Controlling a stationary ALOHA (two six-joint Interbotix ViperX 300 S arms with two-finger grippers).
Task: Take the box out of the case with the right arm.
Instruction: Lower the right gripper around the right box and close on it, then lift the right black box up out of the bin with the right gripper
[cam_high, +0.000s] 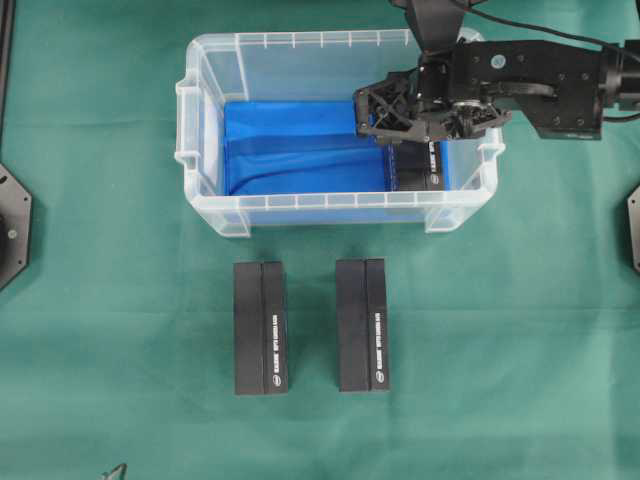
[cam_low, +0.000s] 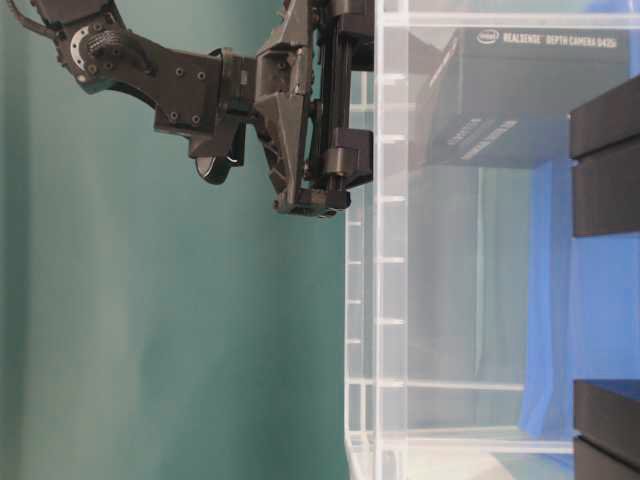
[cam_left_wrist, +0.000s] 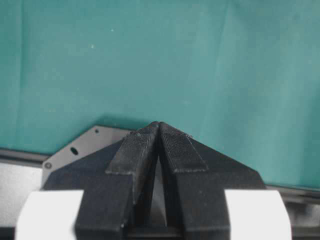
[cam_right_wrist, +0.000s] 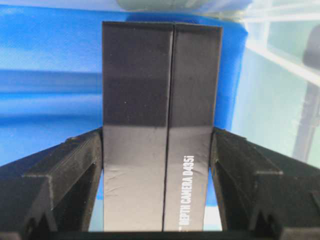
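The black rectangular cardboard box (cam_right_wrist: 161, 125) lies at the right end of the clear plastic case (cam_high: 200, 150). The right gripper (cam_right_wrist: 159, 165) fingers flank it, seemingly touching. A shallow hold could let it slip against the wall.

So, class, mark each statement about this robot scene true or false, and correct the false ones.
1. Two black boxes lie on the green cloth outside the case. True: the left box and the right box.
2. The case floor is lined red. False: the blue sheet lines it.
3. The right gripper has its jaws either side of the box in the case. True.
4. The left gripper holds a box. False: its jaws are shut on nothing.
5. The case holds three boxes. False: only one shows.
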